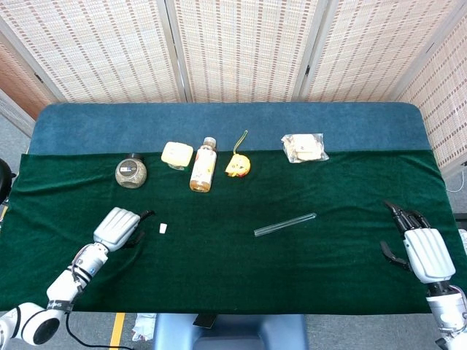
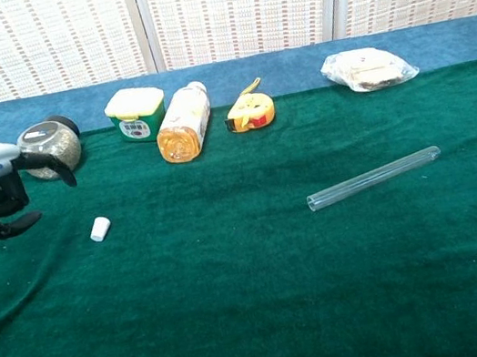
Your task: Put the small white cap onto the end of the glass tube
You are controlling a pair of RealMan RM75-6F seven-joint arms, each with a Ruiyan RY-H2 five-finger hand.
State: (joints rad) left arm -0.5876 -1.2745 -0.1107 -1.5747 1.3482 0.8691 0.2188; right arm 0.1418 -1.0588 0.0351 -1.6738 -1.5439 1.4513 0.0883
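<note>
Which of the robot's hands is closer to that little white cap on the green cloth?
Left. The left hand hovers just beside the white cap, not touching it. The right hand sits far across the table, beyond the glass tube.

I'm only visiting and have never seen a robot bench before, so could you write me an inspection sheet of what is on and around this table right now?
Surface: green cloth over a blue table.
Job's things: small white cap lies alone on the cloth; glass tube lies flat to its right, uncapped.
Clutter: along the far side, round glass jar, yellow-lidded tub, juice bottle on its side, yellow tape measure, clear bag.
Hands: left hand just left of the cap, not touching it, holding nothing; right hand near the right edge, fingers apart, empty.
Cables: nothing seen on the table.
Surroundings: woven folding screens behind.
</note>
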